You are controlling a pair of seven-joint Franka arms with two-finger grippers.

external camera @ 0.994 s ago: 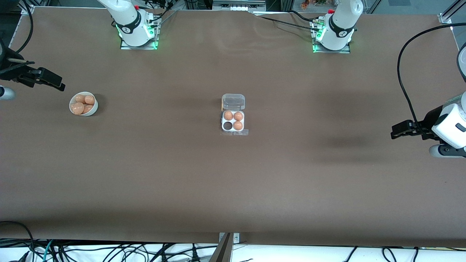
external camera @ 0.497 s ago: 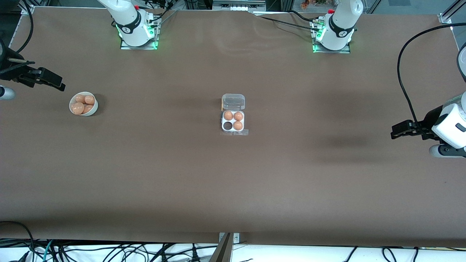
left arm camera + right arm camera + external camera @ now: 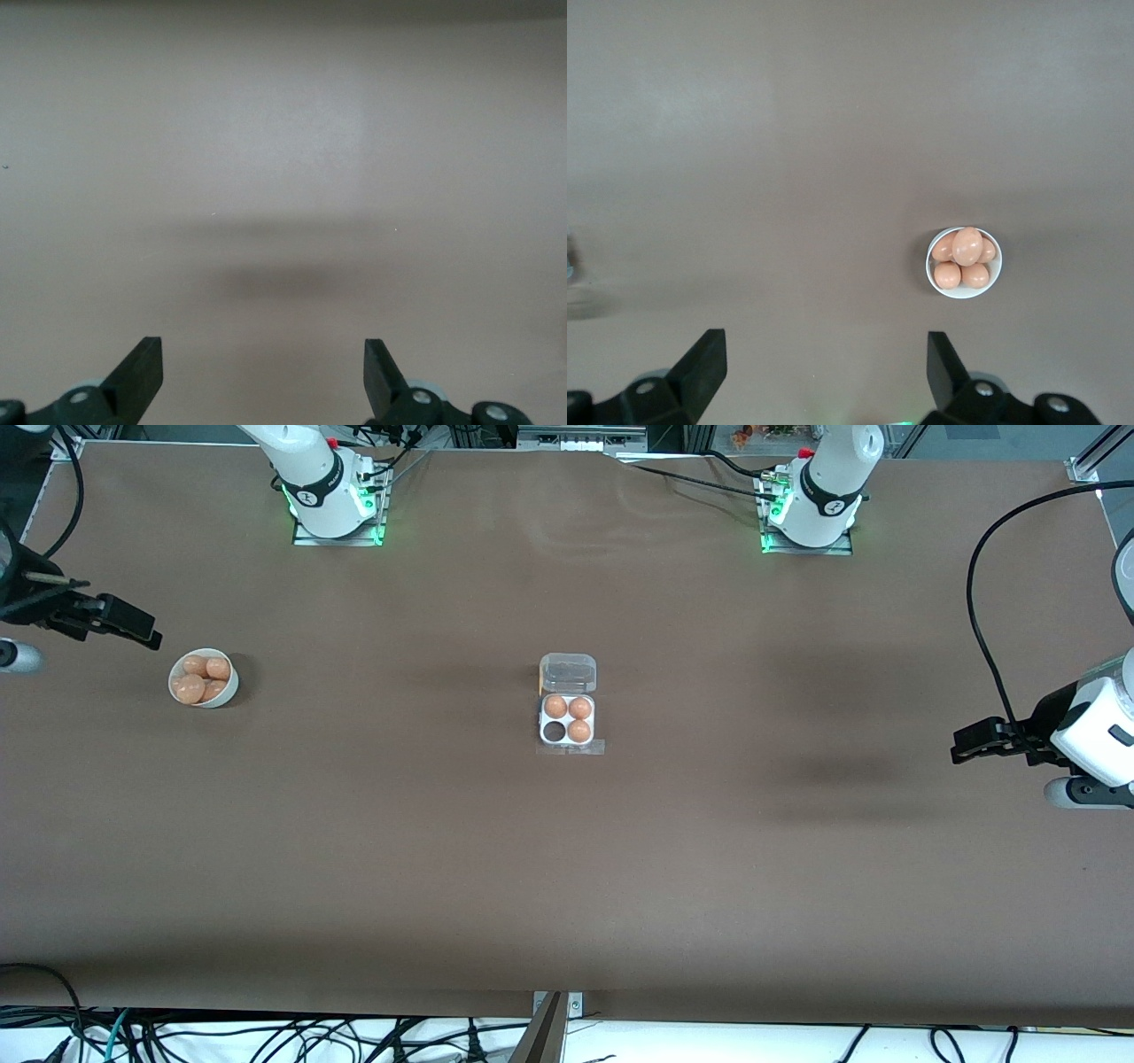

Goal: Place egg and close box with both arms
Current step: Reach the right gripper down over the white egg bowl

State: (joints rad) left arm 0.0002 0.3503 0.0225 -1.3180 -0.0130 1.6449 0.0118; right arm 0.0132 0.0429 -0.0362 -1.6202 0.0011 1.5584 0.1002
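Observation:
The box (image 3: 567, 720) sits mid-table with its clear lid (image 3: 568, 672) folded open toward the robots' bases. Three orange-tan eggs fill its cells; the cell (image 3: 555, 732) nearest the front camera on the right arm's side is empty. Several more eggs (image 3: 202, 676) lie in a round white bowl (image 3: 225, 694) toward the right arm's end, and that bowl (image 3: 964, 289) shows in the right wrist view too. My right gripper (image 3: 146, 635) hangs open beside the bowl, its fingertips (image 3: 707, 354) holding nothing. My left gripper (image 3: 961, 745) waits open over the left arm's end, above bare table (image 3: 283, 221).
The two arm bases (image 3: 335, 505) (image 3: 811, 514) stand along the table's edge farthest from the front camera. A black cable (image 3: 983, 602) loops above the table near the left arm. More cables lie off the table's edge nearest the front camera.
The right gripper has lowered very slightly. The left arm, box and bowl are unchanged.

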